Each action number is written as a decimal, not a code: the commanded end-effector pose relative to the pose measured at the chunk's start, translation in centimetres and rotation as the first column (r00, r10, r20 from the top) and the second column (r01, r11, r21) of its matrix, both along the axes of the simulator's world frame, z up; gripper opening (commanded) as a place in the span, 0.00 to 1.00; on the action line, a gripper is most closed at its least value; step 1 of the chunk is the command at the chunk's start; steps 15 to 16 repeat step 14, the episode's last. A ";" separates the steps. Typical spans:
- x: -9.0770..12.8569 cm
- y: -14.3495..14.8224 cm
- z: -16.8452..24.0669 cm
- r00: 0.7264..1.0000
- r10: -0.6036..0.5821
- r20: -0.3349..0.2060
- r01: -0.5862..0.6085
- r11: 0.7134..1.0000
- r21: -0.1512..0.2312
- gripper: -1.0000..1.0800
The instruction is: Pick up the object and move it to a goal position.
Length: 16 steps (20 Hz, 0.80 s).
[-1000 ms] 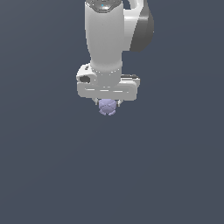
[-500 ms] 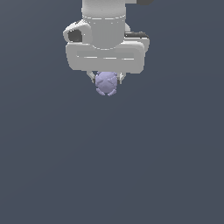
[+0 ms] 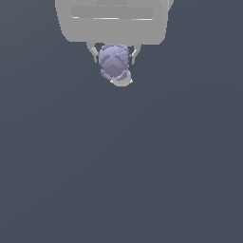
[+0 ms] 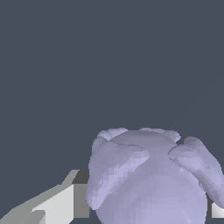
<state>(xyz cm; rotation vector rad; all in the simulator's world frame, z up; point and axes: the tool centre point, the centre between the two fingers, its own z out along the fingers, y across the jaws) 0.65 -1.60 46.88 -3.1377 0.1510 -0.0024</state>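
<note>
In the exterior view, the white gripper (image 3: 114,59) hangs at the top of the picture, its broad pale body cut off by the upper edge. Two thin fingers (image 3: 91,52) reach down from it, one on each side of the object (image 3: 114,61), a small lavender-purple blob with a bumpy, lumpy surface. The fingers press against its flanks, so the gripper is clamped on the object, which sits just under the gripper's body and is clearly narrower than it. A small pale rounded patch (image 3: 121,81) shows just below the object, touching its lower edge in the picture; what it is cannot be told. Everything else is a flat dark slate-blue background (image 3: 121,180), with no visible ground line, so how high the object is held cannot be judged.

In the wrist view, the object (image 4: 151,179) fills the near part of the picture, and its surface reads far better here: rounded lobes and ridges bulging over a smooth domed body. One white finger (image 4: 54,205) with a dark inner pad lies right against one flank of the object, and a sliver of the other finger (image 4: 216,210) shows at the picture's edge on the opposite flank. The gripper's body is out of this picture.

No writing, brand or label can be read in either view.
</note>
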 end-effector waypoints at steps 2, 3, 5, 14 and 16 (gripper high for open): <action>0.1 0.0 1.7 1.000 0.000 -0.001 0.000 1.000 0.000 0.00; 0.1 0.0 2.0 1.000 0.000 -0.001 0.000 1.000 0.000 0.00; 0.2 0.0 2.6 1.000 0.000 -0.001 0.000 1.000 0.000 0.00; 0.4 0.0 3.6 1.000 0.000 -0.001 0.000 1.000 0.000 0.00; 0.4 0.0 3.6 1.000 0.000 -0.001 0.000 1.000 0.000 0.00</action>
